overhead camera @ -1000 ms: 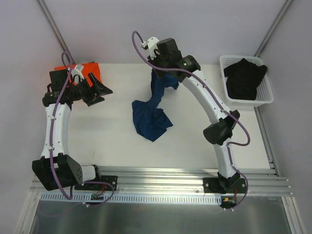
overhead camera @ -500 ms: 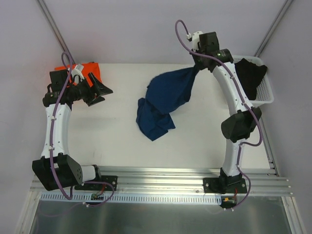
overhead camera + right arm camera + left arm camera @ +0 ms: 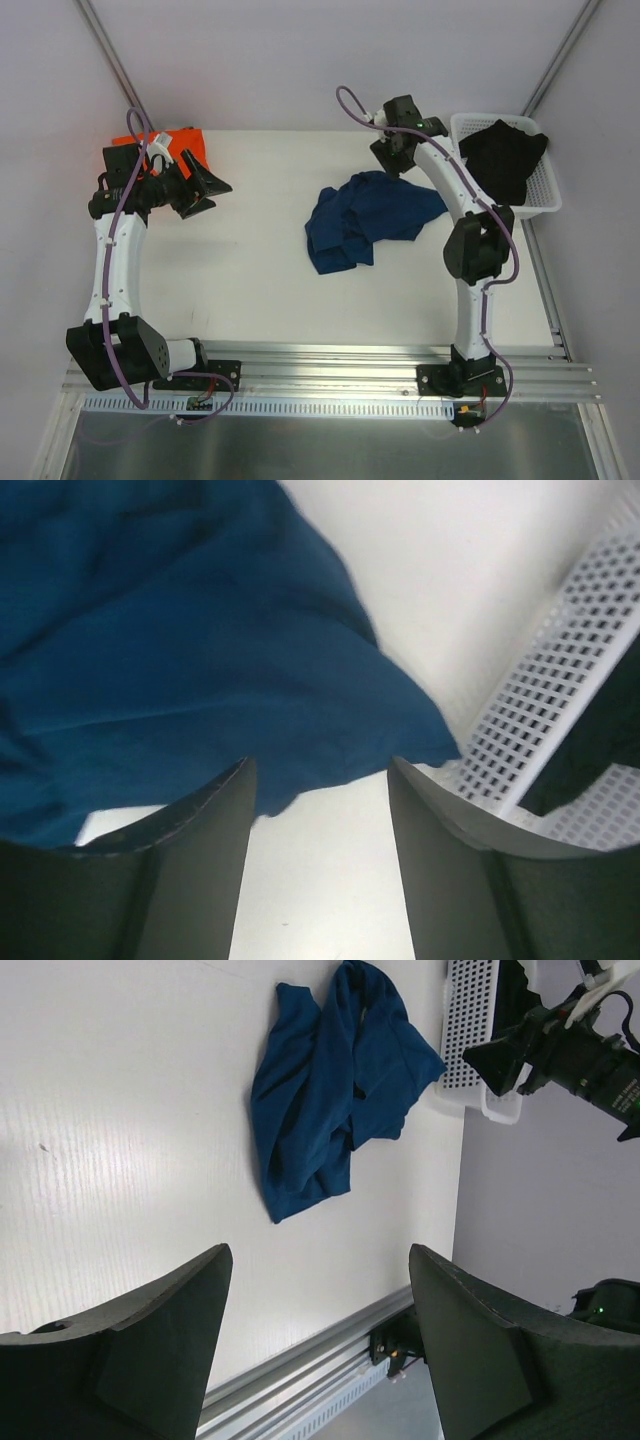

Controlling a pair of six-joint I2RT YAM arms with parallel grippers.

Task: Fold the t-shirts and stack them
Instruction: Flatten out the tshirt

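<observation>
Blue shirt [image 3: 365,220] is lying crumpled on the white table [image 3: 250,260], right of centre, nowhere near flat. Its long axis is running roughly left to right and slightly skewed: the bunched, thicker end is sitting nearer the arm bases on the left, and the thinner end is tapering to a point aimed at the white basket [image 3: 548,205] on the right. In the right wrist view that pointed corner is reaching almost to the basket wall. No print is showing; which side is up cannot be told. Right gripper [image 3: 320,865] is hanging over the far right part of the shirt, fingers spread apart, nothing caught between them. Left gripper [image 3: 315,1355] is hovering over bare table at the left side, well apart from the blue shirt, fingers also spread wide and empty. Orange shirt [image 3: 185,140] is lying at the far left corner of the table, mostly hidden behind the left arm, so its direction cannot be read. A dark garment [image 3: 503,160] is heaped in the basket.
</observation>
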